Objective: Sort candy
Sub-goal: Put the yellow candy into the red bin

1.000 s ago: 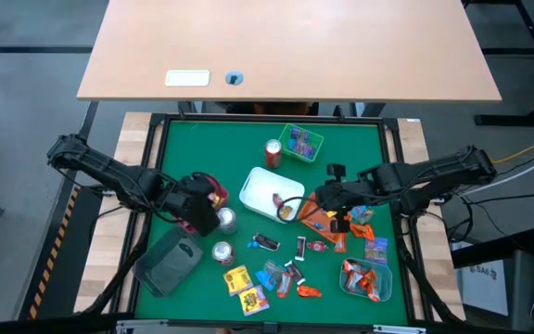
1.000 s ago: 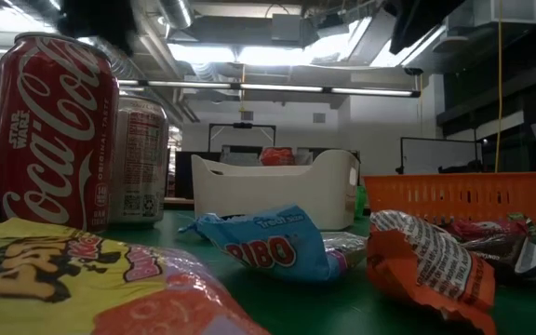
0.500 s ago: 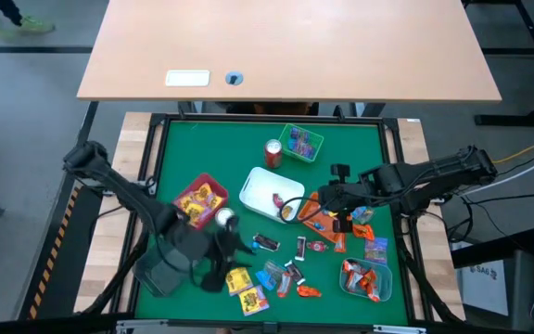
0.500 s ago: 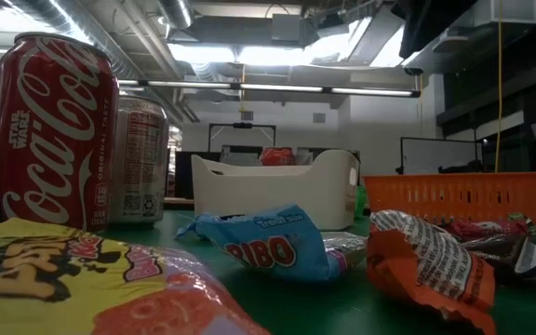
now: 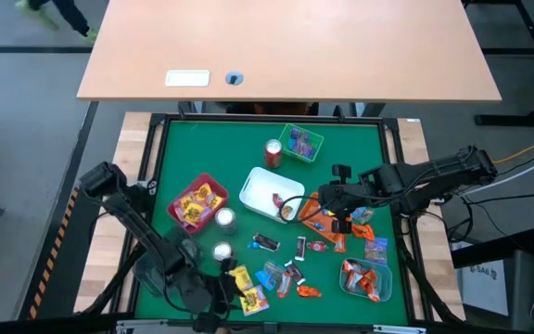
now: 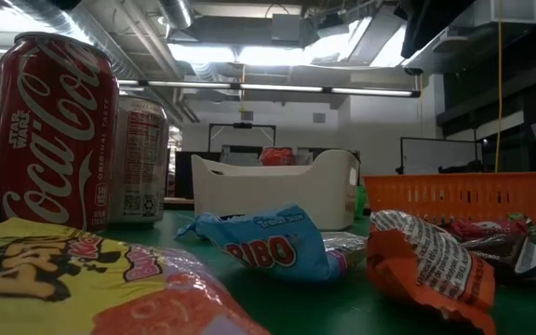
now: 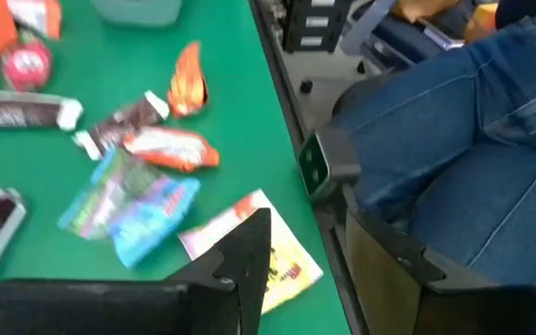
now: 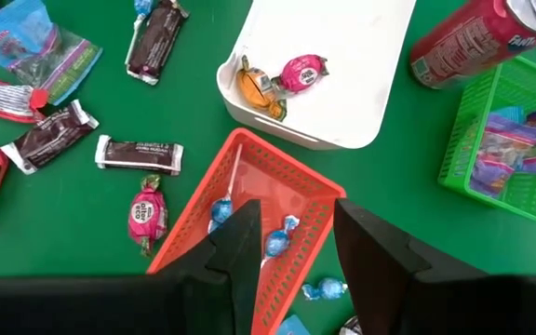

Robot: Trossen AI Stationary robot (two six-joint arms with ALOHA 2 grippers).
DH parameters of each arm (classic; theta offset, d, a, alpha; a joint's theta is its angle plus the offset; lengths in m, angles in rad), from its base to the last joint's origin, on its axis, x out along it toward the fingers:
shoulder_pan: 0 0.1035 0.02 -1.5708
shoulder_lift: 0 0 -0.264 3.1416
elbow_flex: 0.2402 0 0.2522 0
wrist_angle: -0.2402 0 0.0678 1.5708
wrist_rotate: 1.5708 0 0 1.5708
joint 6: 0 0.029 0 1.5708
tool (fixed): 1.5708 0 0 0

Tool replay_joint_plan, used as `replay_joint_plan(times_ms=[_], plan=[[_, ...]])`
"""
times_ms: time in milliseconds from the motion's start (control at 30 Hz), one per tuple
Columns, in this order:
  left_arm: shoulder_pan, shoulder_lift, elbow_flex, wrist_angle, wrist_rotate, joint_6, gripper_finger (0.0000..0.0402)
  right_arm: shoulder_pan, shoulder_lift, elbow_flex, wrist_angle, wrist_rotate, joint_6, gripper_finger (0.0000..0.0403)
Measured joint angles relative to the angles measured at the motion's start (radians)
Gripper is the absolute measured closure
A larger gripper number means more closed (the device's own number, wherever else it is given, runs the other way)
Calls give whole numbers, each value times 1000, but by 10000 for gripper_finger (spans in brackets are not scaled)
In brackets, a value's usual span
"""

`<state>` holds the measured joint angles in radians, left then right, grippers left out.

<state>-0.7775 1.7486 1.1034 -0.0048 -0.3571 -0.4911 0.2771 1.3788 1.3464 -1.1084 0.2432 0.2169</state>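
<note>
Candy lies loose on the green mat (image 5: 184,148): dark bars (image 5: 265,243), blue packets (image 5: 269,276), orange packets (image 5: 306,291) and two yellow packets (image 5: 238,277) near the front edge. My left gripper (image 5: 219,291) hovers low at the front edge, beside the yellow packets. One of its two visible fingers (image 7: 249,265) stands over a yellow packet (image 7: 287,265), with nothing between the fingers. My right gripper (image 8: 301,247) hangs open above the orange tray (image 8: 277,200), which holds blue-wrapped sweets (image 8: 277,244). The low view shows my right gripper.
A red tray (image 5: 196,199) holds yellow packets. A white tray (image 5: 269,193), a green basket (image 5: 300,142), a grey tray (image 5: 160,267) and a clear tray (image 5: 364,280) also stand here. So do a red can (image 5: 273,150) and two silver cans (image 5: 224,219). A person in jeans (image 7: 473,121) sits past the front edge.
My left gripper has swung from over the red tray toward the table's near edge and downward, rolling as it went. It now hovers beside the yellow packets. The red tray and the silver cans it covered now show. My right arm has kept still.
</note>
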Motion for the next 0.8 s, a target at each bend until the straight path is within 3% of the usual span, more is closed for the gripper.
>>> replay_joint_plan(times_ms=[333, 600, 800], plan=[[-18, 77, 0, -38, -2, -57, 271, 0, 0, 0, 3, 0, 0, 267], [-18, 80, 0, -194, -19, -100, 271, 0, 0, 0, 0, 0, 0, 267], [-18, 80, 0, -219, -19, -109, 271, 0, 0, 0, 0, -1, 0, 267]])
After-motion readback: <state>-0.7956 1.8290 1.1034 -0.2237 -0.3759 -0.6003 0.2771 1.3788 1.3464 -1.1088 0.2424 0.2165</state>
